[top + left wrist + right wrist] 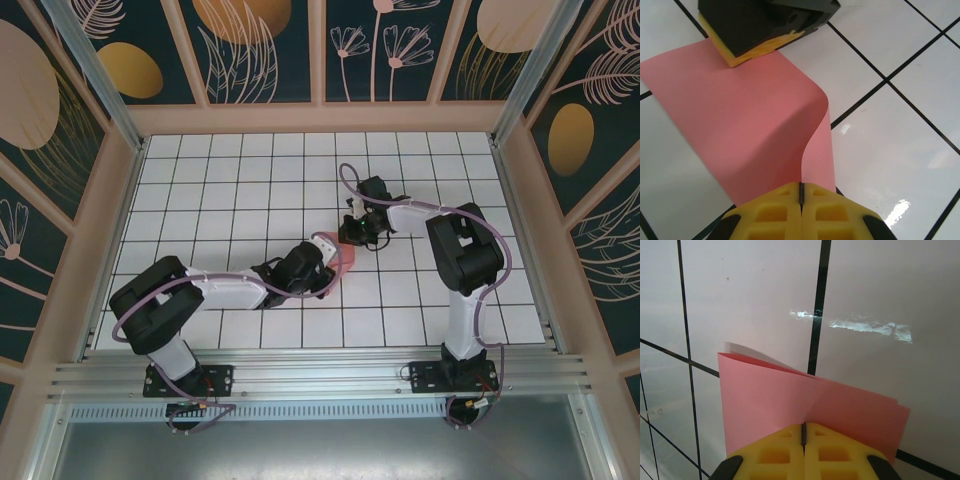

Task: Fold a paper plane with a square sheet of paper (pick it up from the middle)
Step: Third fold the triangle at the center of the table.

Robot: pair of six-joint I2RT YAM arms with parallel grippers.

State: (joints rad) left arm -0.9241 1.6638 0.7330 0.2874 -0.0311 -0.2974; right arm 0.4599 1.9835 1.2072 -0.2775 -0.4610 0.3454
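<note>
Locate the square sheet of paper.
In the top view, the square sheet of paper is mid-table, pinched by the left gripper and the right gripper.

L arm (225, 290) stretched low toward centre, R arm (460, 250) elbow-bent reaching inward, L gripper (801, 189) & R gripper (803, 428) close together, both w/ jaws pressed tight on pink paper (770, 395)

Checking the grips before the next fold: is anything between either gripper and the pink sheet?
Nothing visible stands between them. The left gripper is shut on one end of the square sheet of paper, and the right gripper is shut on the opposite end, with the fingers directly on the paper.
</note>
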